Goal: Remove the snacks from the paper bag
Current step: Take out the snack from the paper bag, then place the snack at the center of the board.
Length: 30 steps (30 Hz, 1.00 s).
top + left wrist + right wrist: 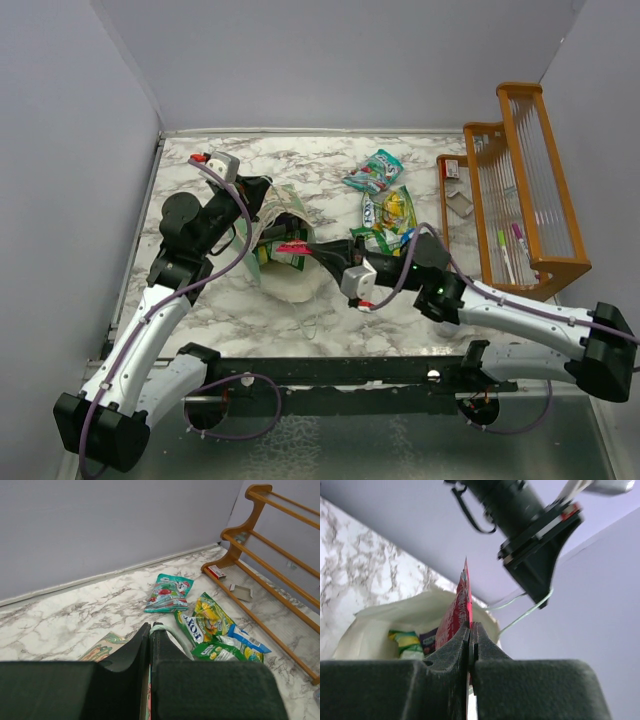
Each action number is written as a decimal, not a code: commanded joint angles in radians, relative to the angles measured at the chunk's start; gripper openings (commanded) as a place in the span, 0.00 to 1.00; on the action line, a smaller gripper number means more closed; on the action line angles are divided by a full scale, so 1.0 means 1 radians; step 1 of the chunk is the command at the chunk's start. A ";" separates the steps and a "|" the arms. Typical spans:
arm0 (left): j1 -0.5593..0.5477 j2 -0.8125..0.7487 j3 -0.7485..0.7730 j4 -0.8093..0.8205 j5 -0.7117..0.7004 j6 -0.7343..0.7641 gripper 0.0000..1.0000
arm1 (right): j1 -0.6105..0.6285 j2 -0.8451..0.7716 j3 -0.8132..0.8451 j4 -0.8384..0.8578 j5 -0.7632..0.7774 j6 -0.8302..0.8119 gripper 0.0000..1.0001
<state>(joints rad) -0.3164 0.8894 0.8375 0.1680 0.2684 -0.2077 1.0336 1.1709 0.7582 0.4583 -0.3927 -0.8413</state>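
- Right wrist: my right gripper [470, 630] pinches the red packet [459, 605] by its edge at the mouth of the bag [380, 620], placed, I judge, to draw it clear.
- My left gripper [150, 631] is clamped on the bag's cord handle, apparently to steady it and hold it open.
- A green packet [406, 641] and a purple packet [427, 641] lie inside; the teal packet [375, 172] lies on the table [230, 310] near the rack [525, 180].

The right gripper [312, 248] pinches a red packet [294, 246] at the mouth of the paper bag [290, 285] (a teal packet [374, 172] lies toward two o'clock).
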 commanded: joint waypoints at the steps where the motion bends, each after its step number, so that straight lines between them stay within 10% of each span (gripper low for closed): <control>1: -0.002 -0.006 0.014 0.028 -0.010 -0.004 0.00 | -0.001 -0.116 -0.057 0.098 -0.037 0.060 0.02; 19: -0.001 0.006 0.016 0.027 -0.007 -0.007 0.00 | -0.026 -0.136 -0.222 0.527 0.743 0.056 0.02; 30: -0.002 0.008 0.015 0.025 -0.008 -0.005 0.00 | -0.293 -0.005 -0.225 0.384 0.575 0.518 0.02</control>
<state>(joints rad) -0.3164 0.9009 0.8375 0.1677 0.2680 -0.2108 0.7803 1.1259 0.5198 0.8570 0.2188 -0.5140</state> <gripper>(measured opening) 0.028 0.019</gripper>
